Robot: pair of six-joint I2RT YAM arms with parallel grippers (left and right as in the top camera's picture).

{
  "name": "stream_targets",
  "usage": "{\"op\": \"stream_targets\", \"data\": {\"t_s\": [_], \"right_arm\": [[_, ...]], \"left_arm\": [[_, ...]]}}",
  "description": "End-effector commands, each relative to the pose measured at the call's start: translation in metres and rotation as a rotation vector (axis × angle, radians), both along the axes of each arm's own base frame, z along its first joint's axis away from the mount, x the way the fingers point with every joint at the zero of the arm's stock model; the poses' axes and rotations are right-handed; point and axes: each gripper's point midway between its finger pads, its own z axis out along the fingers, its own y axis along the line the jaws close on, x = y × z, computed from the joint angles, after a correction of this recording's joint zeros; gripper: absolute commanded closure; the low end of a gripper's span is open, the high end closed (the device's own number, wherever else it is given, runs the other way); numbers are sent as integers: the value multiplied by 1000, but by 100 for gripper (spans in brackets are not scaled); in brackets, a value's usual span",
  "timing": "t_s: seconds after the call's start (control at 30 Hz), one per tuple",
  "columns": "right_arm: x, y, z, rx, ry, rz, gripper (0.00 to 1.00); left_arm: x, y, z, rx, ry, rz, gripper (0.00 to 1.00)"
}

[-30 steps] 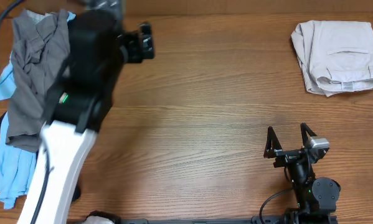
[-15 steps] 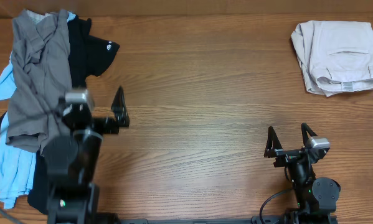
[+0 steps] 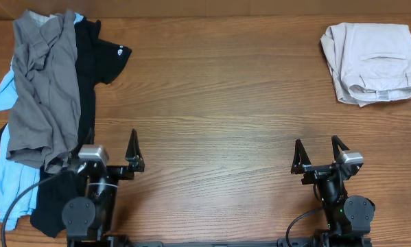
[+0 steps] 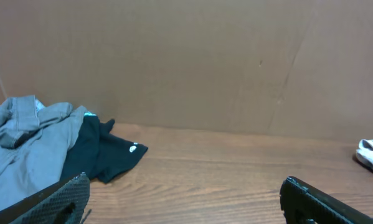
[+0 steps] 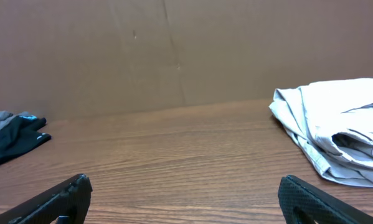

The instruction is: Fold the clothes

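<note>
The clothes lie in two places. Folded beige shorts (image 3: 373,63) rest at the table's far right corner, large in the right wrist view (image 5: 342,130). A loose pile at the left holds a grey garment (image 3: 44,89), a black one (image 3: 99,58) and a light-blue one (image 3: 1,92). The left wrist view shows the grey garment (image 4: 24,143) and the black one (image 4: 108,155). My left gripper (image 3: 114,149) sits at the near edge beside the pile, open and holding nothing (image 4: 186,202). My right gripper (image 3: 317,152) is low at the near right, also open and holding nothing (image 5: 186,199).
The wooden table (image 3: 219,103) runs between the pile and the shorts. A brown cardboard wall (image 4: 186,62) stands behind the table's far edge. More light-blue cloth (image 3: 9,195) hangs toward the near left corner beside my left arm's base.
My left arm has drawn back from over the pile at the far left to the near edge, its gripper open throughout. The right arm and the clothes have not moved.
</note>
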Motion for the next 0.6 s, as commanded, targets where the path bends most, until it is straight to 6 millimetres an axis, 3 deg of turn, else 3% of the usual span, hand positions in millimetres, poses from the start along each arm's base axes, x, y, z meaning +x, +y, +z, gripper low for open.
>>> {"op": "stream_targets", "data": {"t_s": [0.0,0.27,0.57], "right_arm": [[0,-2,-1,3,-6,-9,0],[0,-2,-1,3,-6,-8,0],[0,-2,-1,3,-6,-8,0]], "left_arm": [[-4,2,-14,19,-16,5,0],[-8,-2,-41,19,-36,-16,0],[-6,-6,-83,51,90,-40,0]]}}
